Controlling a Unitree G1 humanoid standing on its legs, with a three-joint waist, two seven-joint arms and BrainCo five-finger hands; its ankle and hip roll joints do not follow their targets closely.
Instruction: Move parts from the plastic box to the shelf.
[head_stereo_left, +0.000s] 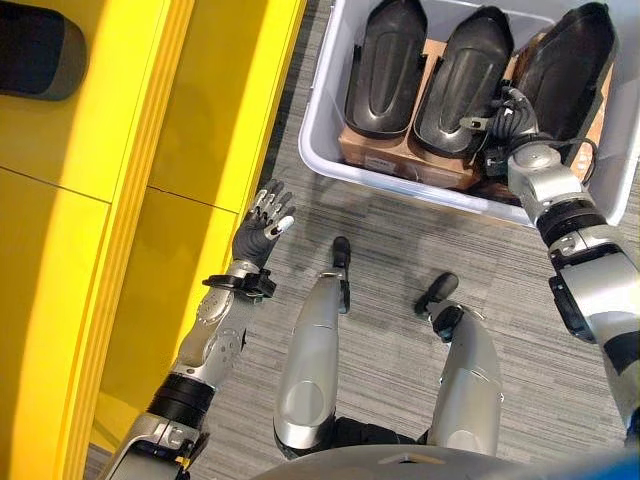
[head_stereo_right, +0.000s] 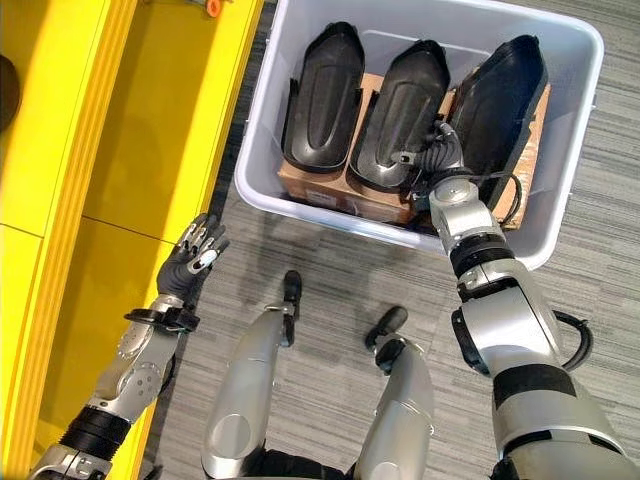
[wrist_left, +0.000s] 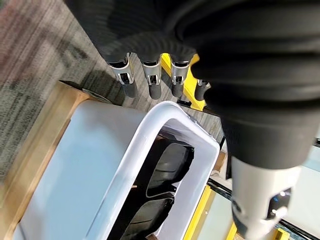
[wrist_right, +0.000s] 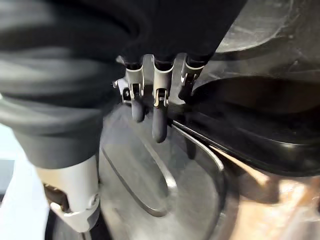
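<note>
Three black shells stand in the plastic box (head_stereo_right: 560, 215), side by side in a row, each leaning with its long axis running from the near wall of the box up toward the far wall, narrow rounded end farthest away and hollow face turned up. Counting from the shelf side of the box: the first shell (head_stereo_right: 322, 95), the middle shell (head_stereo_right: 400, 110), and the third shell (head_stereo_right: 498, 100), which tilts a little more toward the box's outer corner. They rest on brown cardboard (head_stereo_right: 310, 185) that lies along the box's near wall.

The right hand (head_stereo_right: 442, 158) is down inside the box, at the lower ends of the middle and third shells. In the right wrist view its fingers (wrist_right: 159, 120) hang relaxed and loosely straight over a shell's surface, closed round nothing.

The yellow shelf (head_stereo_right: 150, 110) stands just beside the box, on the robot's left. The left hand (head_stereo_left: 262, 228) hovers between shelf and box, above the grey carpet (head_stereo_right: 330, 260), fingers spread and empty, apart from both.
</note>
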